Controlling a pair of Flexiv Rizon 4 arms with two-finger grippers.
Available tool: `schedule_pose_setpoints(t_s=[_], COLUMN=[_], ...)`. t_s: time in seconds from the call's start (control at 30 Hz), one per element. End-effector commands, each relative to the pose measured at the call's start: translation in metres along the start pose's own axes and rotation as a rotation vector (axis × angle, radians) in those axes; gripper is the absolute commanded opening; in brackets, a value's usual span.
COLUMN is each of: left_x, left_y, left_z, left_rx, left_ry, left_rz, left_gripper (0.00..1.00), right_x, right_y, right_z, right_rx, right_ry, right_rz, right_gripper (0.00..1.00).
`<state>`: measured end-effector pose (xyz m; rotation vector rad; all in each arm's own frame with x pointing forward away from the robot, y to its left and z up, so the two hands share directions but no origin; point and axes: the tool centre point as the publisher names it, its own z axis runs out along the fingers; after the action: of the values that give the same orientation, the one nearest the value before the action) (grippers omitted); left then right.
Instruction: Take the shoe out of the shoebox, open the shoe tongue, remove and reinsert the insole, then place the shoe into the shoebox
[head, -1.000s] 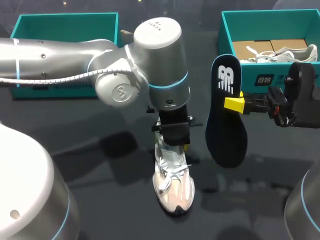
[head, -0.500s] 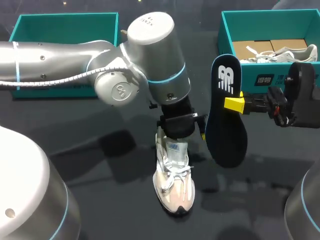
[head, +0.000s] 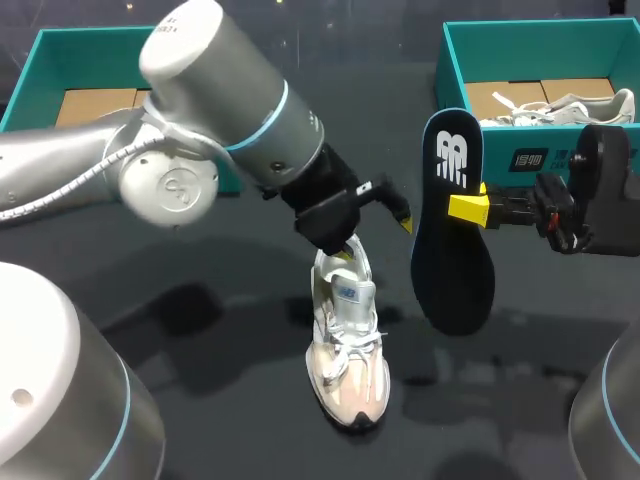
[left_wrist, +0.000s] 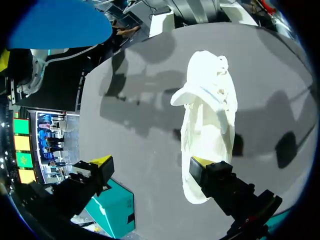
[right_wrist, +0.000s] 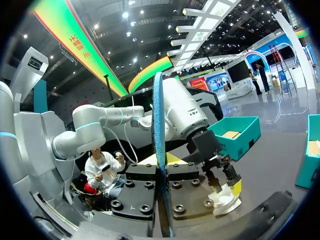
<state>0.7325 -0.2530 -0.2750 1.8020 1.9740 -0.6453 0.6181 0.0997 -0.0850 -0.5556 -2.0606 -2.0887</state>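
While left shoebox (head: 60, 60) is sitting at far left of table (head: 230, 420), left arm (head: 220, 110) is crossing in front of it toward middle. Left claw (head: 372, 237) is hanging spread above heel of shoe (head: 347, 350), one yellow fingertip close over collar, nothing gripped. Shoe is standing upright on table, toe toward near edge, tongue lifted. Just right of it, insole (head: 452, 230) is hanging upright in air, right claw (head: 470, 208) pinching its edge. Right shoebox (head: 450, 60) is holding second shoe (head: 560, 108) at far right.
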Motion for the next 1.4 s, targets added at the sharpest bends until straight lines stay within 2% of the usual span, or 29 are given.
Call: schedule_pose_setpoints(t_s=[0.03,0.27,0.4,0.53,0.67,0.83,0.97,1.23,1.33,1.4], left_x=[0.008,0.008,0.006,-0.004,-0.01,-0.012,-0.014,-0.019,-0.021,-0.022], left_y=[-0.003,-0.003,0.002,0.009,0.009,0.011,0.01,0.008,0.008,0.009], left_z=[-0.011,-0.011,-0.019,-0.02,-0.033,-0.05,-0.06,-0.078,-0.083,-0.089], left_rx=[-0.004,-0.004,-0.048,-0.062,-0.071,-0.026,-0.034,-0.083,-0.077,-0.022], left_ry=[-0.054,-0.054,-0.17,-0.246,-0.378,-0.512,-0.575,-0.66,-0.701,-0.747], left_rz=[0.003,0.003,0.049,0.068,0.097,0.125,0.121,0.151,0.163,0.176], left_gripper=[1.0,1.0,1.0,1.0,1.0,1.0,1.0,1.0,1.0,1.0], right_x=[0.001,0.001,0.001,0.001,0.001,0.001,0.001,-0.042,-0.06,-0.071], right_y=[-0.001,-0.001,-0.001,-0.001,-0.001,-0.001,-0.001,0.008,0.01,0.008], right_z=[0.001,0.001,0.001,0.001,0.001,0.001,0.001,-0.003,-0.003,-0.004], right_rx=[0.0,0.0,0.0,0.0,0.0,0.0,0.0,-0.017,-0.024,-0.017], right_ry=[-0.003,-0.003,-0.003,-0.003,-0.003,-0.003,-0.003,-0.053,-0.101,-0.15], right_rz=[0.0,0.0,0.0,0.0,0.0,0.0,0.0,0.179,0.267,0.305], right_gripper=[0.0,0.0,0.0,0.0,0.0,0.0,0.0,0.0,0.0,0.0])
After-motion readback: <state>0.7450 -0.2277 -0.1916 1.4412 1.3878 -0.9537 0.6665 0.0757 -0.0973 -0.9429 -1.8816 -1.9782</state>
